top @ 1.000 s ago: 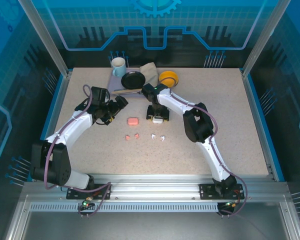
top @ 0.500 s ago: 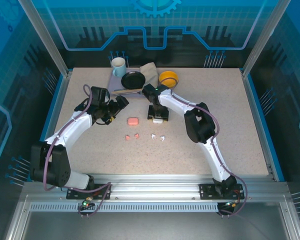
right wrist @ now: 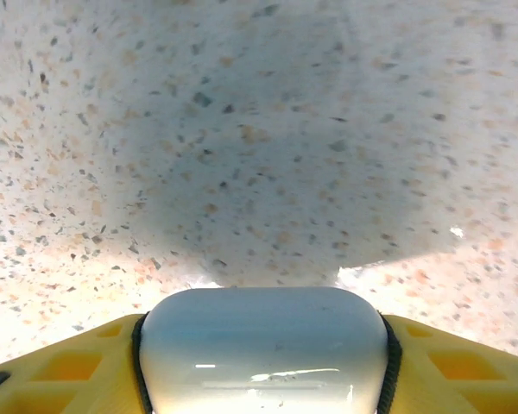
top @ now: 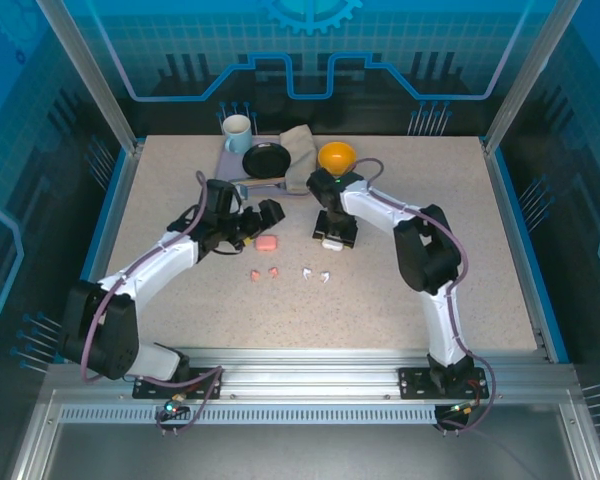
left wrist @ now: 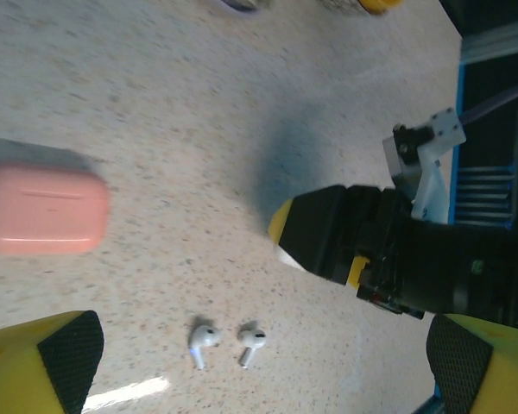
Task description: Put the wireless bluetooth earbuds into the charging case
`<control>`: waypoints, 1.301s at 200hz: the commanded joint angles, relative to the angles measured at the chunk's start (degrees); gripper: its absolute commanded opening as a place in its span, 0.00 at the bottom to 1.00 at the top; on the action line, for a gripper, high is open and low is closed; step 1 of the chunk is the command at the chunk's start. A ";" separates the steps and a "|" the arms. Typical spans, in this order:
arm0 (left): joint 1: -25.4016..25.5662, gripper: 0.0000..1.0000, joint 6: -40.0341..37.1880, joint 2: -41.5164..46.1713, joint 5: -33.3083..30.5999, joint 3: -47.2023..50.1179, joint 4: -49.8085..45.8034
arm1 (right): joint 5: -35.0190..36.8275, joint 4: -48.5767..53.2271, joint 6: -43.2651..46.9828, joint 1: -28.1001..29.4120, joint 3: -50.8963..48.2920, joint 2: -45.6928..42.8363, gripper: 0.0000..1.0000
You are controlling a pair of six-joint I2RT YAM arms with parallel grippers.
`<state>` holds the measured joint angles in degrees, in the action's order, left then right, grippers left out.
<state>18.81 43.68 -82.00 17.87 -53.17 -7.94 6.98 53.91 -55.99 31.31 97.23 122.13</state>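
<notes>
Earbuds: two pink earbuds (top: 255,274) and two white earbuds (top: 307,271) are seen loose on the table (top: 480,260), nearest the bases; none is seated.
Pink case: the pink case (top: 267,243) is found closed just beyond its pair, apart from it.
Left gripper: the left gripper (top: 268,222) is moving well above the table near the pink case, fingers (left wrist: 65,362) spread wide, nothing between them.
White case: the white case (right wrist: 263,345) is pinched by the right gripper (top: 335,232); its lid looks shut.
Progress: judged barely begun; lids are to be opened and four buds inserted.
Open room: bare table is offered on the right and near side.
Far edge: a mug (top: 237,130), black plate (top: 267,160), cloth (top: 298,145) and yellow bowl (top: 337,156) are crowded behind both wrists, so backward room is judged tight.
</notes>
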 commanded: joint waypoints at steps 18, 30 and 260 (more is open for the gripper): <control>5.54 0.99 2.37 -5.72 1.74 1.38 18.07 | -6.34 -7.72 -12.94 -5.49 -7.73 -8.66 0.50; 6.85 0.99 3.45 -7.32 1.48 1.61 22.28 | -7.38 -8.94 -15.90 -6.72 -9.26 -10.42 0.50; 14.78 0.56 12.23 -31.45 -3.81 -6.87 46.74 | -15.17 -15.21 -30.50 -8.22 -11.64 -13.86 0.50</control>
<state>32.75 55.22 -111.57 15.20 -57.69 36.45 -6.76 39.27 -85.54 22.72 86.15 109.16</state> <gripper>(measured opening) 0.579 0.578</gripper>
